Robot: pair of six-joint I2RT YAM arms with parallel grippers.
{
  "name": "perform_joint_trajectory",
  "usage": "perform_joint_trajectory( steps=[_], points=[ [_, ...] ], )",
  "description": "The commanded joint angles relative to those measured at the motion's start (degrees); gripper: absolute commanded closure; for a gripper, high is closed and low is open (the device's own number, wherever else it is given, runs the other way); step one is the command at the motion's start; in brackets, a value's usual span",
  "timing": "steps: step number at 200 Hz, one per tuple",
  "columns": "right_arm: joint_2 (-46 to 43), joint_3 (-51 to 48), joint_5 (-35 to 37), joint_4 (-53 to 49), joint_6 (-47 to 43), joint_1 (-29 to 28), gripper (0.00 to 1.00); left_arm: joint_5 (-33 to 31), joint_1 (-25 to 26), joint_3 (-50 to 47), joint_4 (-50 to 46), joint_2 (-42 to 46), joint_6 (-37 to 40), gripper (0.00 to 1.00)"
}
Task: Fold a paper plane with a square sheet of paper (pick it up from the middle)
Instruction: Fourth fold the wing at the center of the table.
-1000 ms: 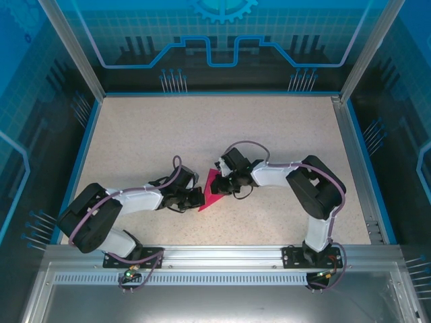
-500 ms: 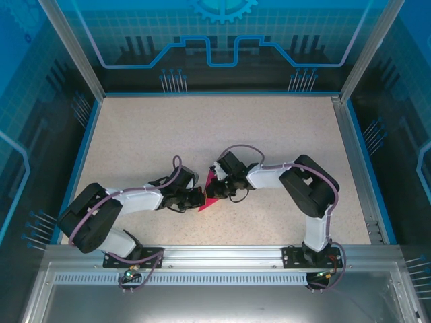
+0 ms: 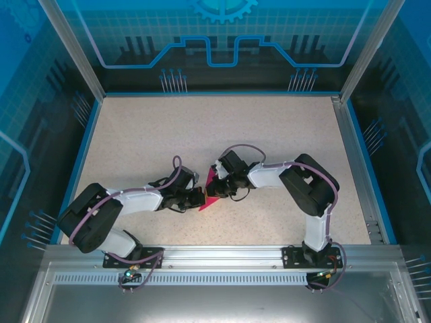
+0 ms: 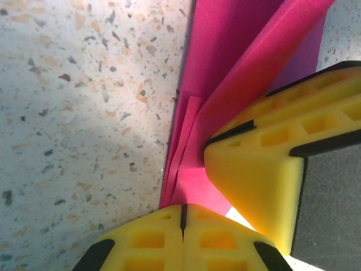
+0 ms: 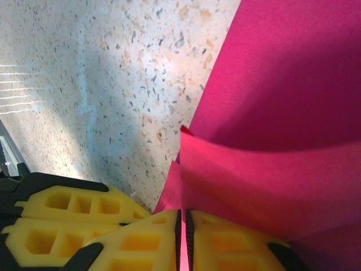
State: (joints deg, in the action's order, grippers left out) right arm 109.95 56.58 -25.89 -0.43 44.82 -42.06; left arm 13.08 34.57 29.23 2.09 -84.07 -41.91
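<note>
1. Near the middle of the speckled bench [image 3: 269, 134], a little toward the near edge: the magenta sheet of paper [image 3: 209, 202], partly folded and caught between the two hands.
2. From above: left hand [image 3: 200, 197] reaching in from the left and right hand [image 3: 217, 190] from the right, tips almost meeting over the paper.
3. Left hand [image 4: 182, 213], by its own wrist camera: yellow fingers pressed together with only a hairline seam between them, closed on the near edge of the sheet [image 4: 225, 51]. Several thin layers of the fold fanning out just ahead of that seam.
4. Just to the right there, touching the paper: one yellow finger [image 4: 254, 164] of the right hand, set against a raised flap.
5. Right hand [image 5: 181, 220], by its own wrist camera: fingers all but closed, a thin slit with pink showing inside it, just over the sheet [image 5: 282, 79].
6. Ahead of those fingers: one flap curling up across the view, the rest running off to the upper right over the bench [image 5: 101, 68].
7. Lower left in that view, close beside the right fingers: the yellow fingers [image 5: 67, 204] of the left hand.
</note>
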Motion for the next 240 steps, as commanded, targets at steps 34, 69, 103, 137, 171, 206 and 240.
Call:
perform_joint_trajectory(
  steps=[34,69,103,137,171,206,240],
  points=[
    [2.09,0.6,4.27,-0.94,0.35,5.11,0.85,-5.7,0.25,-3.47,-6.98,-4.0,0.69,0.96],
    [-0.15,0.4,4.52,-1.51,-0.57,5.89,0.84,-5.61,0.3,-3.57,-6.49,-3.99,0.43,0.96],
    [-2.76,0.98,1.92,-2.25,-2.19,4.97,0.83,-5.59,0.3,-3.39,-6.84,-3.71,0.68,0.96],
    [-2.77,1.59,1.65,-2.7,-2.39,1.94,0.82,-5.38,0.31,-2.91,-6.89,-3.55,0.6,0.96],
    [0.35,2.57,2.55,-2.03,-1.6,0.15,0.83,-5.44,0.27,-2.93,-7.18,-3.39,0.78,0.96],
    [3.06,3.05,5.21,-2.57,-2.23,2.7,0.83,-5.67,0.32,-3.61,-7.1,-3.38,0.69,0.96],
    [4.02,4.92,4.93,-3.76,-4.74,6.39,0.83,-5.7,0.24,-4.56,-7.07,-3.22,0.7,0.97]
  ],
)
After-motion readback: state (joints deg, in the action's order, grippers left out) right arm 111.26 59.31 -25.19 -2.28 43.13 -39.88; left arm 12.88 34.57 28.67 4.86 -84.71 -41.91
